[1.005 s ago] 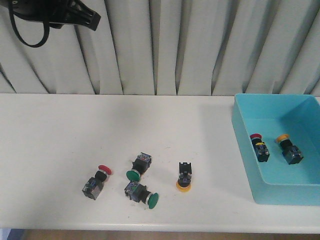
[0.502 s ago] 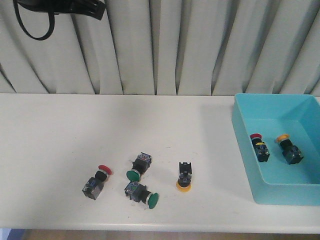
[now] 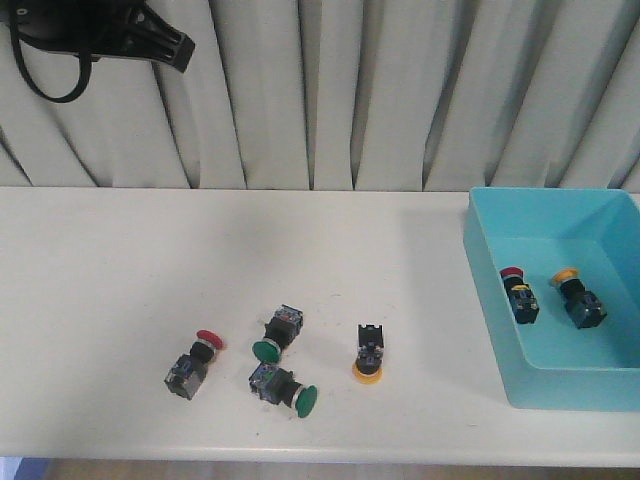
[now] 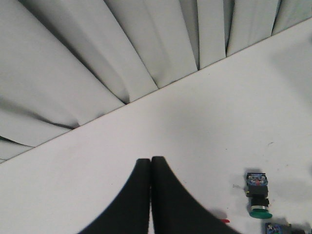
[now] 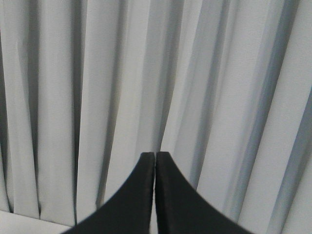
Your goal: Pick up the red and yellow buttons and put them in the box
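A red button (image 3: 197,358) and a yellow button (image 3: 369,354) lie on the white table, towards its front. The turquoise box (image 3: 482,290) stands at the right and holds a red button (image 3: 518,293) and a yellow button (image 3: 578,297). My left gripper (image 3: 178,45) hangs high at the top left, far above the table. In the left wrist view it (image 4: 150,159) is shut and empty. My right gripper (image 5: 155,154) is shut and empty and faces the curtain. It does not show in the front view.
Two green-capped switches (image 3: 275,335) (image 3: 283,388) lie between the red and yellow buttons. One green switch also shows in the left wrist view (image 4: 258,195). A pleated curtain (image 3: 350,90) runs behind the table's back edge.
The left arm at the top left rose a little, then came back down and left. The buttons and the box have not moved.
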Available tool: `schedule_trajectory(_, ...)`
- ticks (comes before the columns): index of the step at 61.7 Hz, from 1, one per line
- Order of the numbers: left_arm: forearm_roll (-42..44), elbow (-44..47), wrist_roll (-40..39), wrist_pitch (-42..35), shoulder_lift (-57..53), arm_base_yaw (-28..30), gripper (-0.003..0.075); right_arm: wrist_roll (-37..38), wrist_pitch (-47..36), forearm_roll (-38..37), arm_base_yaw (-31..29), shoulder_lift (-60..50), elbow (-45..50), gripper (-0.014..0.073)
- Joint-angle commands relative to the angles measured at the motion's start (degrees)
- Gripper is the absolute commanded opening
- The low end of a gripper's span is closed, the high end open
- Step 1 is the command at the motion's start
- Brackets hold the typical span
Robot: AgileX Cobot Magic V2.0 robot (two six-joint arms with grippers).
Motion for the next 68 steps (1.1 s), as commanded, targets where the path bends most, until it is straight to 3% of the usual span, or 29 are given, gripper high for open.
schedule_trajectory(1, 1.3, -1.7, -0.6, -1.8, -2.2, 0.1, -0.0008, 0.1, -4.0, 0.5, 0.1, 0.4, -1.4, -0.0003)
schedule_trajectory(17, 1.4, -1.7, -0.5, -1.8, -2.2, 0.1, -0.0008, 0.1, -4.0, 0.5, 0.1, 0.4, -1.4, -0.0003)
schedule_trajectory(32, 2.3, 1.3, -3.8, -8.7, -7.0, 0.1, -0.0008, 0.1, -3.9, 0.5, 0.1, 0.3, -1.4, -0.0003)
schedule_trajectory(40, 2.8, 17.5, -6.2, -22.0, -19.6, 0.7, -0.0008, 0.1, -3.9, 0.5, 0.1, 0.3, -1.4, -0.0003)
schedule_trajectory(52, -0.7, 50.8, -9.2, -45.4, -41.0, 9.0, -0.0007, 0.1, -3.9, 0.5, 0.1, 0.3, -1.4, -0.0003)
schedule_trajectory(68, -12.7, 82.4, -8.7, -54.4, -62.9, 23.3, -0.0007, 0.1, -3.9, 0.5, 0.1, 0.3, -1.4, -0.0003)
